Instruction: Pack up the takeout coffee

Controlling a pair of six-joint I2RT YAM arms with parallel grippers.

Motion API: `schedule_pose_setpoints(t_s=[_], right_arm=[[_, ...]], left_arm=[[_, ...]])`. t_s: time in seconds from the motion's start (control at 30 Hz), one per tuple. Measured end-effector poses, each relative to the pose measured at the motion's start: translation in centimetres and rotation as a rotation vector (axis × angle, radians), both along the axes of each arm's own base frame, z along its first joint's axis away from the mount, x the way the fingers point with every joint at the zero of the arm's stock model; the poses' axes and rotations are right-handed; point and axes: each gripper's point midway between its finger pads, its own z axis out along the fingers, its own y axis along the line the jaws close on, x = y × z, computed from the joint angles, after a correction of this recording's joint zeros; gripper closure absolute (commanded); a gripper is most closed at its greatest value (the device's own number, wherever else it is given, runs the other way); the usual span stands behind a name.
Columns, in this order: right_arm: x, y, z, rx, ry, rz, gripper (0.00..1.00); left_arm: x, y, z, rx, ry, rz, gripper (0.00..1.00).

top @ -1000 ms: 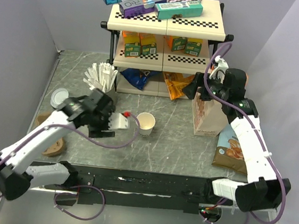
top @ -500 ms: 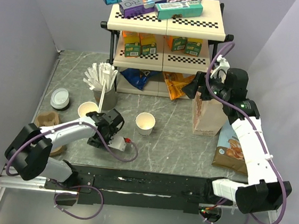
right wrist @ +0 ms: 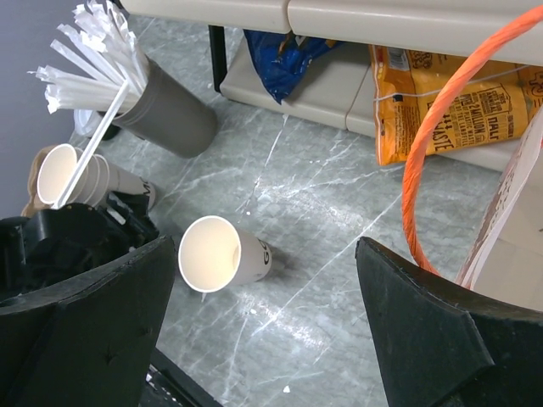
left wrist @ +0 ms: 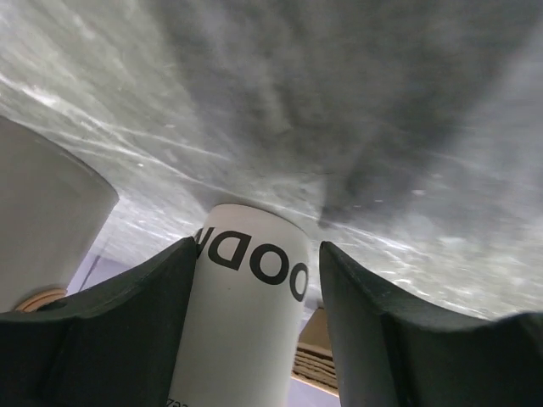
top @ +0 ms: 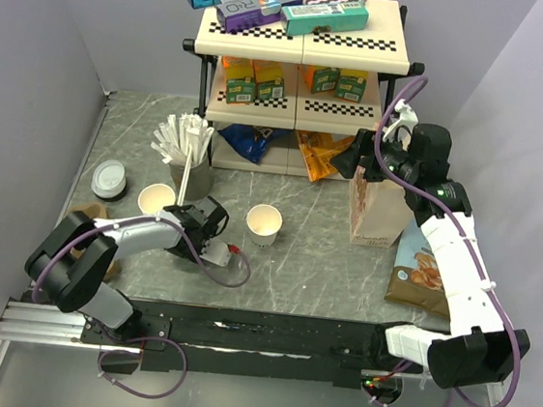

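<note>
Grey marble counter (top: 323, 267); cream three-tier shelf (top: 303, 42) at back. Brown paper bag (top: 378, 210) stands right; right gripper (top: 362, 157) near bag top, jaws spread wide. Left gripper (left wrist: 259, 254) low over counter, jaws spread, flanking small white paper cup with dark print (left wrist: 246, 297) beside dark grey cup of white sticks (top: 196, 184); contact unclear. Second white paper cup (top: 263, 224) upright at centre.

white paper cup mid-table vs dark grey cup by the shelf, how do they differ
The white paper cup is empty; the dark grey cup is stuffed with white sticks. The paper cup stands in the open, the grey cup beside the shelf. Both stand upright.
</note>
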Motion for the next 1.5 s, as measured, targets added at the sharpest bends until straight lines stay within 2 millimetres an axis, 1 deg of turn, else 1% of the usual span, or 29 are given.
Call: schedule_pose_setpoints(t_s=[0.23, 0.37, 0.53, 0.6, 0.77, 0.83, 1.0, 1.07, 1.13, 1.17, 1.2, 1.23, 1.3, 1.37, 1.4, 1.43, 1.47, 1.5], right_arm=[[0.0, 0.0, 0.0, 0.002, 0.002, -0.001, 0.08], [0.0, 0.0, 0.0, -0.001, 0.0, 0.0, 0.08], [0.0, 0.0, 0.0, -0.005, -0.003, 0.001, 0.08], [0.0, -0.1, 0.0, -0.007, -0.005, 0.001, 0.08], [0.1, -0.1, 0.0, -0.01, -0.007, 0.0, 0.07], [0.1, -0.1, 0.0, -0.01, -0.008, -0.001, 0.07], [0.1, -0.1, 0.0, -0.011, -0.01, 0.0, 0.07], [0.1, -0.1, 0.0, -0.014, -0.012, 0.0, 0.07], [0.1, -0.2, 0.0, -0.016, -0.014, 0.0, 0.07], [0.1, -0.2, 0.0, -0.017, -0.015, 0.0, 0.07], [0.1, -0.2, 0.0, -0.018, -0.015, 0.0, 0.07], [0.1, -0.2, 0.0, -0.02, -0.016, 0.001, 0.07], [0.2, -0.3, 0.0, -0.027, -0.021, 0.0, 0.07], [0.3, -0.4, 0.0, -0.037, -0.026, -0.003, 0.07], [0.3, -0.5, -0.1, -0.043, -0.029, -0.005, 0.07], [0.3, -0.5, -0.1, -0.047, -0.031, -0.005, 0.07], [0.3, -0.6, -0.1, -0.051, -0.031, -0.006, 0.07], [0.3, -0.6, -0.2, -0.054, -0.031, -0.005, 0.07]], left_arm=[[1.9, 1.7, 0.2, 0.026, -0.049, 0.033, 0.35], [2.8, 2.7, -0.2, 0.047, -0.05, 0.053, 0.36], [4.2, 3.2, -0.7, 0.064, -0.048, 0.069, 0.37], [4.9, 3.1, -0.7, 0.063, -0.052, 0.071, 0.37], [6.7, 2.5, 0.1, 0.047, -0.097, 0.059, 0.37], [7.1, 2.4, 0.2, 0.044, -0.11, 0.054, 0.37], [7.0, 2.1, 0.5, 0.029, -0.085, 0.053, 0.37], [6.4, 1.0, 1.0, -0.015, -0.05, 0.048, 0.37], [5.7, -0.6, 2.3, -0.084, -0.03, 0.04, 0.36], [5.1, -1.6, 3.6, -0.132, -0.021, 0.034, 0.36], [4.6, -3.2, 5.4, -0.211, -0.022, 0.024, 0.36], [4.2, -4.2, 7.1, -0.272, -0.03, 0.019, 0.36], [3.7, -7.3, 12.7, -0.462, -0.086, 0.021, 0.37], [3.3, -9.9, 19.6, -0.677, -0.16, 0.051, 0.37], [3.3, -10.6, 23.3, -0.78, -0.205, 0.068, 0.37], [3.4, -10.9, 26.7, -0.874, -0.251, 0.095, 0.37], [3.6, -10.5, 30.5, -0.983, -0.304, 0.135, 0.38], [3.8, -9.7, 32.7, -1.045, -0.347, 0.174, 0.38]])
